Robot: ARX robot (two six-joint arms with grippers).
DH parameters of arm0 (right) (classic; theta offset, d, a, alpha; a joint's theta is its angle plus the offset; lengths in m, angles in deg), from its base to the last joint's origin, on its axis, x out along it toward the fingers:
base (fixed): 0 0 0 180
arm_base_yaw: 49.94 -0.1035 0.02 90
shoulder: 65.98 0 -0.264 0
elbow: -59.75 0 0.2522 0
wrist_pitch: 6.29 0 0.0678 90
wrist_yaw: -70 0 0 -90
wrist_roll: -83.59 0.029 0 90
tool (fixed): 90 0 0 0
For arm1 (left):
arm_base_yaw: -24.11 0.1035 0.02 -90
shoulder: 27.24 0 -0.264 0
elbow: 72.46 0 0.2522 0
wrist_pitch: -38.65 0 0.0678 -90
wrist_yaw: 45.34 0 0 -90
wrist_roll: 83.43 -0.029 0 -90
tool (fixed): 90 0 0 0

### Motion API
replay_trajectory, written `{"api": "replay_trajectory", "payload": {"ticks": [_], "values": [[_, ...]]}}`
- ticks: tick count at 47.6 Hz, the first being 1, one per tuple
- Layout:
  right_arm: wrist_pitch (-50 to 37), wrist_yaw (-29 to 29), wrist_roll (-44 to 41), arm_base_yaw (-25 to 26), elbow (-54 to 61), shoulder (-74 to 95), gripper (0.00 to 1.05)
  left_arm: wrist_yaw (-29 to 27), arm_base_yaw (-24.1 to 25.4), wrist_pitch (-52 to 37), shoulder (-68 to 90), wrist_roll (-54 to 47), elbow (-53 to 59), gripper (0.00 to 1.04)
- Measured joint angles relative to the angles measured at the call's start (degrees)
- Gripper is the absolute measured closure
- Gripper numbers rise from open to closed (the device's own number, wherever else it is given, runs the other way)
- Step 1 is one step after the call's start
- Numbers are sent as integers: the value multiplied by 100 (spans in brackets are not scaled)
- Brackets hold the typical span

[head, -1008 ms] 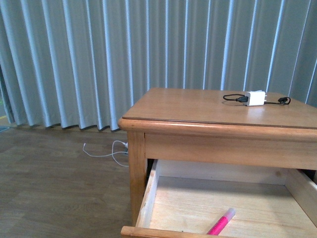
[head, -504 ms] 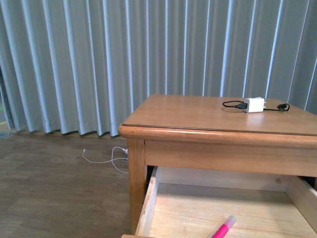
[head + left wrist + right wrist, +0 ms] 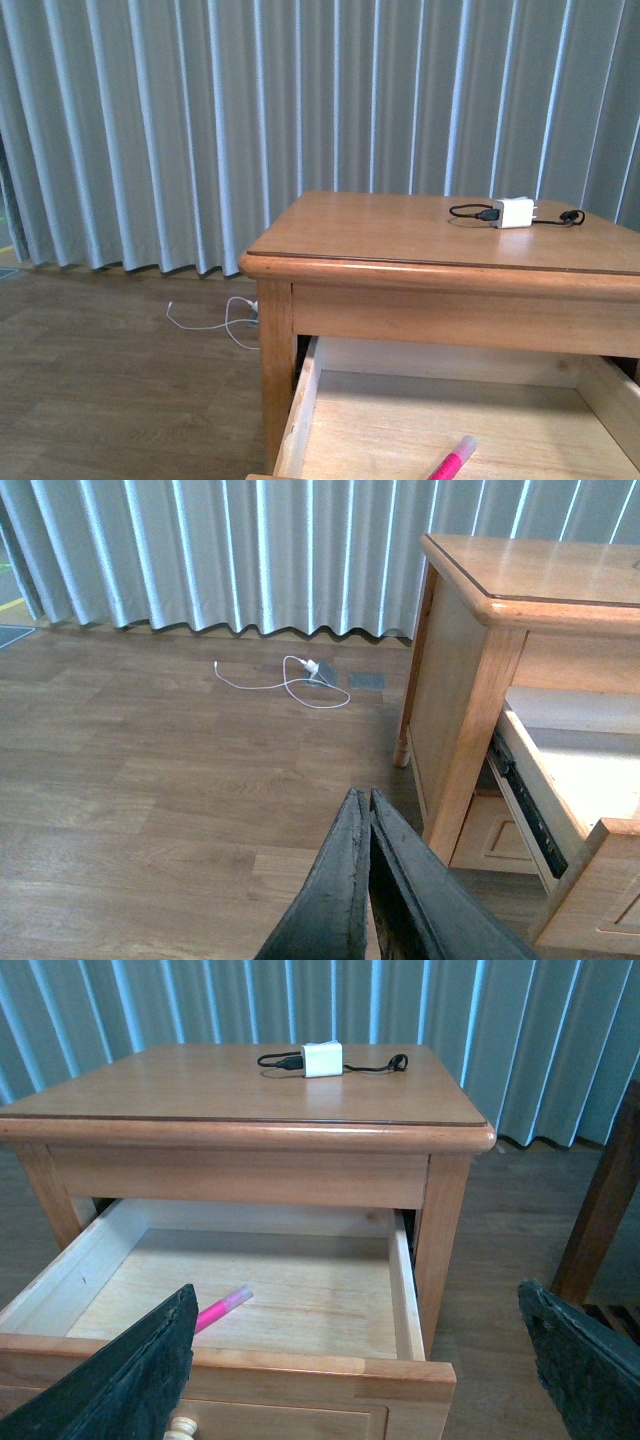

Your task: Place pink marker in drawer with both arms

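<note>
The pink marker point(image 3: 222, 1309) already lies flat on the pale bottom of the drawer point(image 3: 405, 1300), toward the drawer's front and about midway between its side walls. What is left, as I judge it, is to push the drawer shut.

Your right gripper point(image 3: 357, 1295) hangs in front of the drawer and above its front rail, jaws spread wide and holding nothing. Your left gripper point(image 3: 362, 798) has its fingers pressed together, empty, off the drawer's left side over the wood floor point(image 3: 150, 780).

To do this well, push on the front panel close to the knob point(image 3: 183, 1426) (a push far to one side may rack the drawer on its runners). Go squarely and slowly, and keep both grippers out of the drawer's mouth so the marker is not nudged. A round pen can roll when the drawer stops, so ease off at the end.

- **Right wrist view:** this one alone gives you the whole drawer, its front rail and the knob.
- **Front view:** it cuts off the drawer's front edge and shows no arm at all.
- **Left wrist view:** it shows the drawer's left side, its dark runner point(image 3: 530, 810) and a lower drawer point(image 3: 495, 835) beneath, but not the marker.
</note>
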Motion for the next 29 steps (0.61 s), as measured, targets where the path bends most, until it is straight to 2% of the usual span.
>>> {"api": "replay_trajectory", "payload": {"ticks": [4, 18, 23, 26, 29], "values": [[0, -4, 0, 0, 0, 0, 9, 0, 0, 927, -761, 0, 0, 101], [0, 0, 0, 0, 0, 0, 9, 2, 0, 1003, -968, 0, 0, 101], [33, -50, 37, -11, -7, 15, 9, 0, 0, 1003, -968, 0, 0, 82], [866, -426, 461, -234, -278, 339, 9, 0, 0, 1003, -968, 0, 0, 66], [1421, -409, 737, -450, -409, 761, 9, 0, 0, 1003, -968, 0, 0, 54]]}}
